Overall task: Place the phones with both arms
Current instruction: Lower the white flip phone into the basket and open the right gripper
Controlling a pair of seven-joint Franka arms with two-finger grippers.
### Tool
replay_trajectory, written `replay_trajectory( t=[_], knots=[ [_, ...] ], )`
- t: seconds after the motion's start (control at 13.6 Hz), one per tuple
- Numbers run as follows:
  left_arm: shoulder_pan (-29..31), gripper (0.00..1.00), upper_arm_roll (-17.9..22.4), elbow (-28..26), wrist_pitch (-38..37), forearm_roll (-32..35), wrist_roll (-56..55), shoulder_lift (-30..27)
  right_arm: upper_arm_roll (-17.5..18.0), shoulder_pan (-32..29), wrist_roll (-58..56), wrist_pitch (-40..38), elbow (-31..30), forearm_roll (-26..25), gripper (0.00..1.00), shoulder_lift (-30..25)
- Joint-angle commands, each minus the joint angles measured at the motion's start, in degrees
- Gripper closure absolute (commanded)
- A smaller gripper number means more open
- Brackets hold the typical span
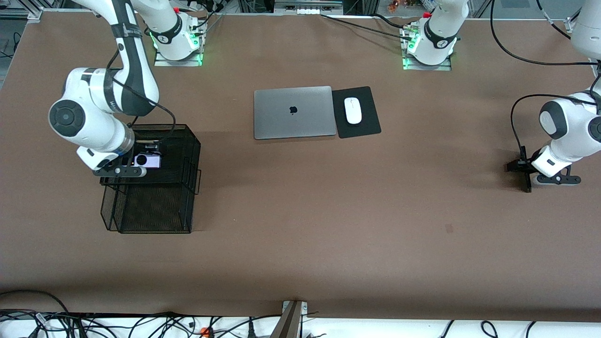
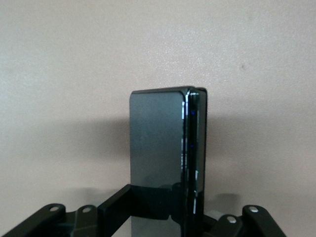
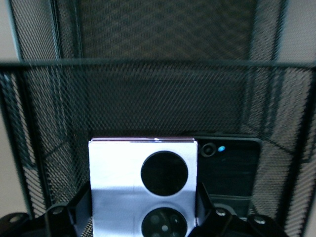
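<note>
My right gripper (image 1: 142,164) is shut on the lilac-white phone (image 1: 150,161) with two black circles. It holds the phone inside the black mesh tray (image 1: 155,211). In the right wrist view the fingers (image 3: 81,202) clamp the lilac phone (image 3: 118,168) by its sides. A black phone (image 3: 229,170) lies flat in the tray (image 3: 148,98) right beside it. My left gripper (image 1: 527,177) is shut on another black phone (image 1: 519,166), held on edge low over the bare table near the left arm's end. In the left wrist view that phone (image 2: 158,143) stands between the pads (image 2: 123,205).
A closed silver laptop (image 1: 294,112) and a white mouse (image 1: 352,111) on a black pad (image 1: 364,126) lie mid-table toward the bases. The mesh tray has raised walls and stacked tiers. Cables run along the table edge nearest the front camera.
</note>
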Motion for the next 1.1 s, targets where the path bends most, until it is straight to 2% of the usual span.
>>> replay_trajectory(
  t=[0.0,0.37,0.66,0.88,1.03],
  knots=[
    [0.0,1.00,-1.4,0.5,0.2,0.0,0.0,2.3,0.2,1.1,0.5,1.3,-2.5,0.3,1.00,-3.0],
    [-0.1,1.00,-1.4,0.5,0.2,0.0,-0.3,2.3,1.9,1.4,3.0,2.1,-2.6,2.4,1.00,-2.4],
    [-0.3,1.00,-1.8,1.2,0.1,0.0,-0.6,2.2,2.0,1.4,3.1,3.5,-2.6,2.5,1.00,-1.5],
    [-0.4,1.00,-2.4,2.5,-2.8,0.0,-0.7,2.0,1.9,1.4,3.0,3.7,-2.5,2.5,1.00,-1.2],
    [-0.4,1.00,-2.7,3.0,-4.1,0.0,-0.9,1.7,1.9,1.4,3.0,3.7,-2.3,2.5,0.67,-1.1]
  ],
)
